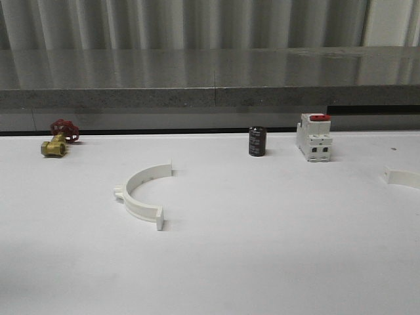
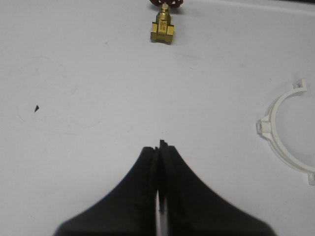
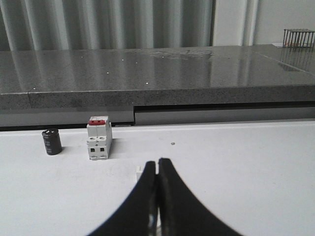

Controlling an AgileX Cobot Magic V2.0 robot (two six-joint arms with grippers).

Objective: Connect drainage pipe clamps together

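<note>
One white half-ring drainage pipe clamp point(image 1: 143, 190) lies on the white table, left of centre, with its open side facing right. It also appears in the left wrist view as a white arc point(image 2: 283, 135), well off to the side of my left gripper point(image 2: 160, 145). That gripper is shut with nothing between its black fingers and hangs over bare table. The second clamp point(image 1: 401, 177) lies at the table's far right, cut off by the frame edge. My right gripper point(image 3: 157, 161) is shut and empty. A small white end tab point(image 3: 139, 171) of that clamp peeks out beside its finger.
A brass valve with a red handle point(image 1: 56, 143) sits at the back left. A black cylinder point(image 1: 256, 142) and a white switch with a red top point(image 1: 314, 136) stand at the back, right of centre. A grey stone ledge point(image 1: 210, 97) runs behind the table.
</note>
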